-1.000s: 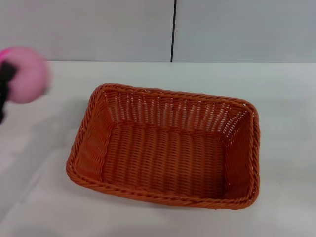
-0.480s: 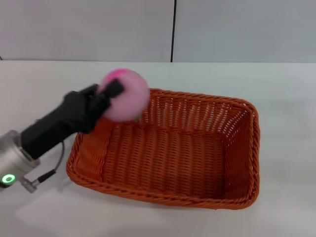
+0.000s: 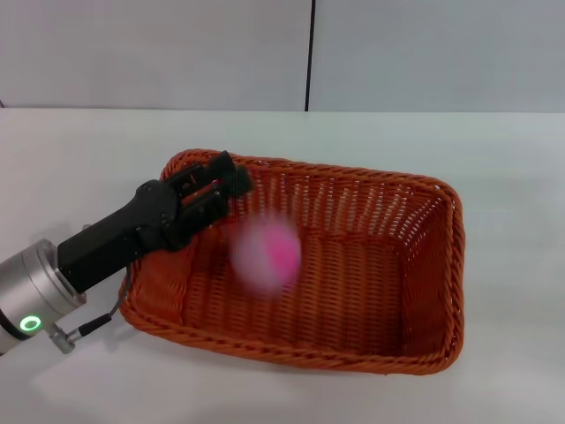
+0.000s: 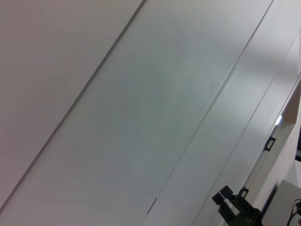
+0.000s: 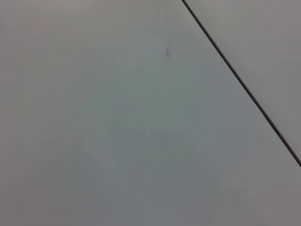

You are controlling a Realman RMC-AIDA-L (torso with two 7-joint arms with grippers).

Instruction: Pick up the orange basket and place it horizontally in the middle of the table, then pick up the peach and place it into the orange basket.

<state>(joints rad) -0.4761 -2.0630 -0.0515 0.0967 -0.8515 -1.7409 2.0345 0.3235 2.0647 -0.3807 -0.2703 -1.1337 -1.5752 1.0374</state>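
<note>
Head cam only: left gripper [image 3: 225, 185] jaws apart, empty, peach [image 3: 267, 253] blurred over orange basket [image 3: 371, 265], wrist cams blank wall.

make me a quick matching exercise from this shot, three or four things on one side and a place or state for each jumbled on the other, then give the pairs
Things:
1. peach
2. orange basket
3. left gripper
4. table

Places or states:
A. open, above the basket's left end
B. white, bearing the basket
C. blurred, free of the gripper, within the basket
D. resting flat on the table, long side across the view

Pairs: 1-C, 2-D, 3-A, 4-B
</note>
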